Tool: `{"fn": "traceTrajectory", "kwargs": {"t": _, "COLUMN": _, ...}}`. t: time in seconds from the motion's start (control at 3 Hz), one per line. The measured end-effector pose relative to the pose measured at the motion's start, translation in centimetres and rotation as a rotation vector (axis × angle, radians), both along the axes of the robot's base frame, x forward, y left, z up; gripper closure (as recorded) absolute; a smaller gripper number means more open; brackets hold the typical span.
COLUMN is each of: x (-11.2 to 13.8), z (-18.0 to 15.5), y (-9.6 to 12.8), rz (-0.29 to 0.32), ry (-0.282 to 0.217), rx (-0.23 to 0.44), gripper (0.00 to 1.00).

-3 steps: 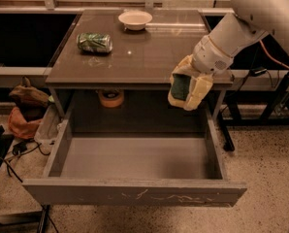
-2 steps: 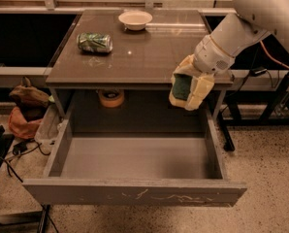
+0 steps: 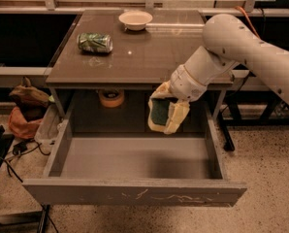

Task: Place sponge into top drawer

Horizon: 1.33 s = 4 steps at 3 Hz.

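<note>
The sponge (image 3: 159, 111) is pinched by the gripper (image 3: 167, 116) below the front edge of the bench (image 3: 144, 57), above the open top drawer (image 3: 135, 193)

You're looking at a lab or workshop bay: speckled floor (image 3: 265, 154), a grey metal table (image 3: 149, 57) with its top drawer (image 3: 135, 193) open, loose cables (image 3: 8, 154) at the left, and a tape roll (image 3: 111, 97) underneath. The gripper (image 3: 166, 116) hangs above the drawer, just right of centre, clasping the sponge (image 3: 159, 111).

Crushed green can (image 3: 94, 42) and white bowl (image 3: 135, 19) on the table (image 3: 149, 62); tape roll (image 3: 111, 97) beneath it; bags (image 3: 25, 110) on floor at left.
</note>
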State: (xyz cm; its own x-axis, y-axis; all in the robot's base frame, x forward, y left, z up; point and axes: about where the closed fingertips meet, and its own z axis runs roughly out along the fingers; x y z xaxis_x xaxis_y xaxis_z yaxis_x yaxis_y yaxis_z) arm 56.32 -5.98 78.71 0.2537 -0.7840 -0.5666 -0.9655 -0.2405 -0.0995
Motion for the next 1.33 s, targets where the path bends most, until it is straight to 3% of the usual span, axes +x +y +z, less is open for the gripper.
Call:
{"fn": "traceTrajectory", "kwargs": {"t": 0.33, "x": 0.0, "z": -0.1, "y": 0.2, "rz": 0.002, "ry": 0.0, "rx": 0.003, "gripper": 1.0}}
{"fn": "traceTrajectory", "kwargs": {"t": 0.67, "x": 0.6, "z": -1.9, "y": 2.5, "rz": -0.005, "ry": -0.016, "rx": 0.066, "gripper": 1.0}}
{"fn": "traceTrajectory", "kwargs": {"t": 1.0, "x": -1.0, "z": -6.2, "y": 7.8, "rz": -0.007, "ry": -0.014, "rx": 0.125, "gripper": 1.0}}
{"fn": "traceTrajectory", "kwargs": {"t": 1.33, "x": -0.1, "z": -9.7, "y": 12.0, "rz": -0.039, "ry": -0.059, "rx": 0.134, "gripper": 1.0}}
